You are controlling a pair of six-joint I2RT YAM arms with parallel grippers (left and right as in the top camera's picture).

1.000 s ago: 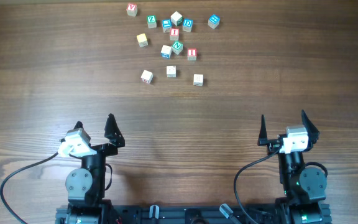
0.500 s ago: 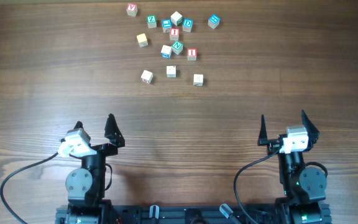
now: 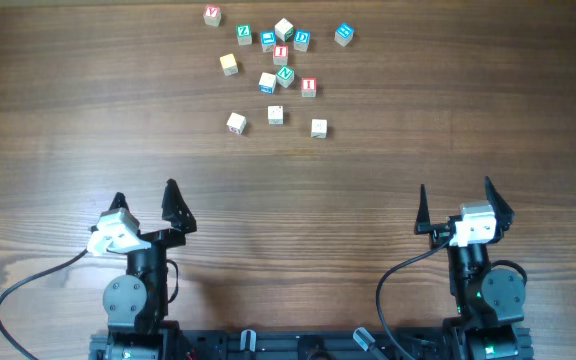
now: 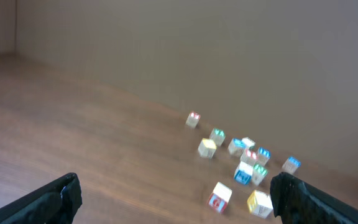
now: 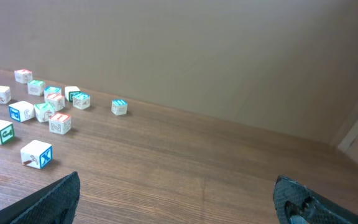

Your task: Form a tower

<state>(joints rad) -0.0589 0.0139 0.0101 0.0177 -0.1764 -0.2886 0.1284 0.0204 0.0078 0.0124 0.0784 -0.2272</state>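
Plainly, the fingers (image 4: 58, 200) of the left gripper (image 3: 145, 192) are spread as wide as they go, with nothing between them and nothing touching them. The right gripper (image 3: 454, 186) is the same, its jaws wide and empty. Both hang over bare table (image 3: 68, 120), well apart from the N cube (image 3: 285, 75) and on the robot's side of it, one off to its left and one off to its right. I judge this a ready pose. Wide jaws can drop straight over a cube, and arms held back leave the overhead view of the cubes unblocked.

No tower stands yet, as far as the views show. Its pieces lie loose in a scatter around the N cube:
- The I cube (image 3: 281, 52) lies just beyond it.
- A blue-lettered cube (image 3: 267, 82) lies close against its left.
- A red-lettered cube (image 3: 308, 87) lies just to its right.
- A yellow cube (image 3: 229, 64) lies further left.
- Three pale cubes (image 3: 275, 115) sit in a loose row between it and the robot.

A white cube (image 3: 284, 28) beyond the I cube looks bigger from overhead; whether it rests on another I cannot tell.

The N cube's close neighbours would likely crowd a finger. The outlying cubes look like easier first picks. The N cube lies roughly midway between the arms, so either could reach it.
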